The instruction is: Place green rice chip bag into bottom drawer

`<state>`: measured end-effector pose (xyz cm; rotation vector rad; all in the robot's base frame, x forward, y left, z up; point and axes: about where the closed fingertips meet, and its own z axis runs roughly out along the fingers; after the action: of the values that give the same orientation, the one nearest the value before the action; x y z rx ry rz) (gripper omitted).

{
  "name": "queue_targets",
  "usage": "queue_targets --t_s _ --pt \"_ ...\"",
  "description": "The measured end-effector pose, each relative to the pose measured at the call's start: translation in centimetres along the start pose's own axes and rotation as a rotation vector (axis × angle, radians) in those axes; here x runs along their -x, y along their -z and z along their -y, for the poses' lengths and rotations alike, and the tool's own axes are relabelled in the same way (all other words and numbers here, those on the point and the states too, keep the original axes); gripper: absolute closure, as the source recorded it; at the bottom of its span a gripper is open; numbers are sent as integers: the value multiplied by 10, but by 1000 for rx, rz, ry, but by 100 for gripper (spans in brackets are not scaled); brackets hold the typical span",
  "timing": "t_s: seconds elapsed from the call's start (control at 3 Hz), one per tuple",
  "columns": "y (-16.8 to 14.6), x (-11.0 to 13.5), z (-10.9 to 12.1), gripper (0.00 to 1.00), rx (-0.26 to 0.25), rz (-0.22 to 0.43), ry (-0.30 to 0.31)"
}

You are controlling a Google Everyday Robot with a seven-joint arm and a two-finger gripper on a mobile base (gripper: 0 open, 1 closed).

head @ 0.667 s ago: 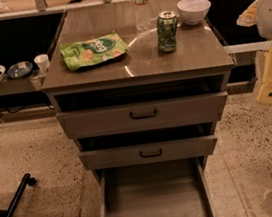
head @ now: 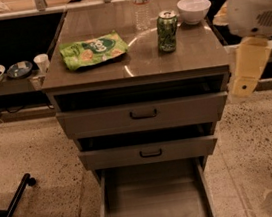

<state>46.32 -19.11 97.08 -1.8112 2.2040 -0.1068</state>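
**Arm edging in – bag not yet touched**

Change: the gripper (head: pixel 248 67) had shifted inward from the frame's 3 o'clock edge. It now hung just off the right rim of the cabinet top (head: pixel 189 55), above the level of the surface. How wide it stood: fully open. Nothing else had moved. The bag (head: pixel 93 50) lay flat at 10 o'clock on the top, as it had a moment before, well apart from the gripper.

Judgement: approach phase only. The pick is not started, and the reach must cross the top toward 10 o'clock, past the can (head: pixel 167 30) at 2 o'clock.

Containers:
- Bottom drawer (head: pixel 154 199), 6 o'clock – pulled fully out, floor bare, ready to take the bag.
- Top drawer (head: pixel 143 114) and middle drawer (head: pixel 151 153) – each slightly out, insides too dark to read.
- Bowl (head: pixel 194 9), 1 o'clock on the top – contents not visible.
- Bottle (head: pixel 141 3), 12 o'clock – clear, level not readable.
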Motion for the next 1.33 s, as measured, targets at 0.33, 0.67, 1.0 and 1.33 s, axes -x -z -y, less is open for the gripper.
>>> queue_targets --t_s 0.33,0.67,1.0,1.33 --pt "-63 69 17 0 66 -52 135" --pt "-69 85 20 0 61 -48 167" --pt "-69 88 23 0 54 -30 166" --pt "-87 126 55 0 42 56 206"
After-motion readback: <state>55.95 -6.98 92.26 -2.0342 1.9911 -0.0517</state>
